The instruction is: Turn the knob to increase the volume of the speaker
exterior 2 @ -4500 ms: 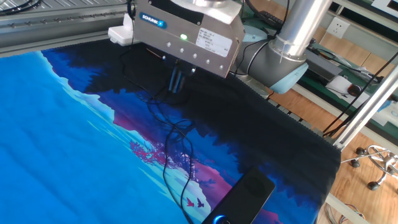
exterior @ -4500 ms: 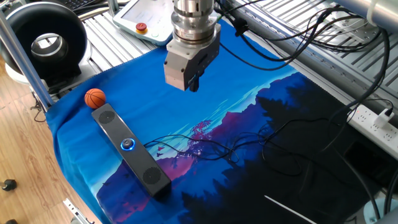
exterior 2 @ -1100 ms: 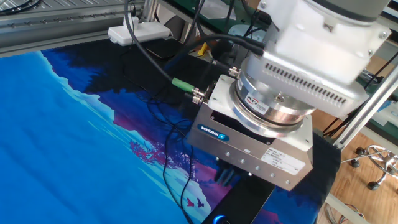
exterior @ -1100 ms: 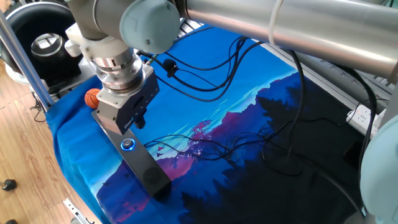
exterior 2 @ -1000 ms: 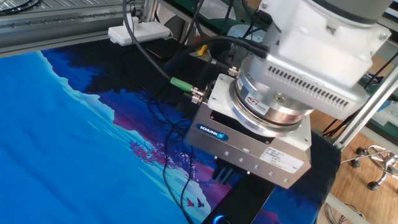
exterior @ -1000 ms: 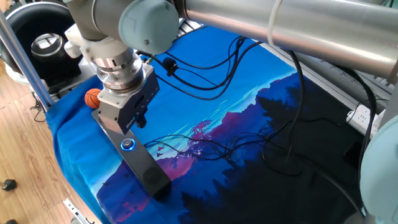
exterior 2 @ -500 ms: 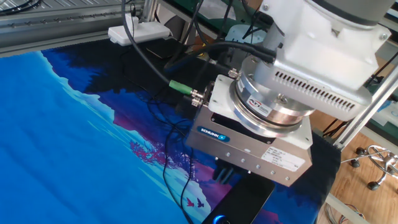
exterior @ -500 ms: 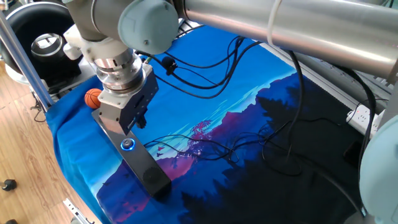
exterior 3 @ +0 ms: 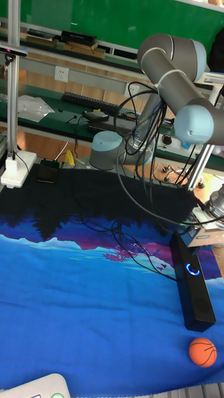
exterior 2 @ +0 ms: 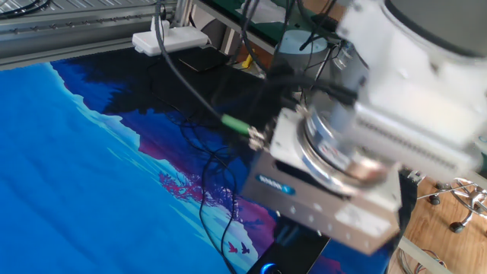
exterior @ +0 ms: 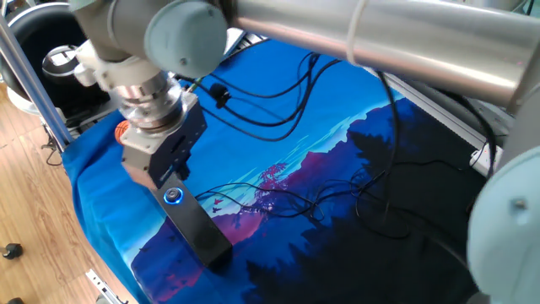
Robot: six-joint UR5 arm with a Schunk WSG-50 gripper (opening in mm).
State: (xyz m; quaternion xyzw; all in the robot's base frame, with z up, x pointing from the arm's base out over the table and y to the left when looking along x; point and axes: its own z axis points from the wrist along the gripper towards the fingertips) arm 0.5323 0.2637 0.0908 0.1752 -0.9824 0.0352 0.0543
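Note:
The speaker [exterior: 196, 226] is a long black bar lying on the blue cloth near its left edge. The knob [exterior: 173, 196], ringed in blue light, sits midway along its top face. My gripper [exterior: 175, 176] hangs just above the speaker, a little behind the knob; its grey body hides the bar's far end. Its dark fingers blend into the bar, so their gap is unclear. In the other fixed view the gripper [exterior 2: 288, 228] is blurred above the speaker [exterior 2: 304, 247] and the knob's glow [exterior 2: 266, 268]. In the tall view the knob [exterior 3: 193, 268] glows beside the gripper [exterior 3: 202, 239] at the right edge.
An orange mini basketball [exterior 3: 203, 352] lies off the speaker's end, mostly hidden behind the gripper in one fixed view. A big black ring-shaped device [exterior: 38, 59] stands at the back left. Loose black cables [exterior: 287, 203] trail over the cloth [exterior: 354, 127]. A power strip [exterior 2: 169, 38] lies at the table's far edge.
The gripper has shifted well left and lower over the speaker, closer to the knob. It is motion-blurred in the other fixed view. The speaker has not moved.

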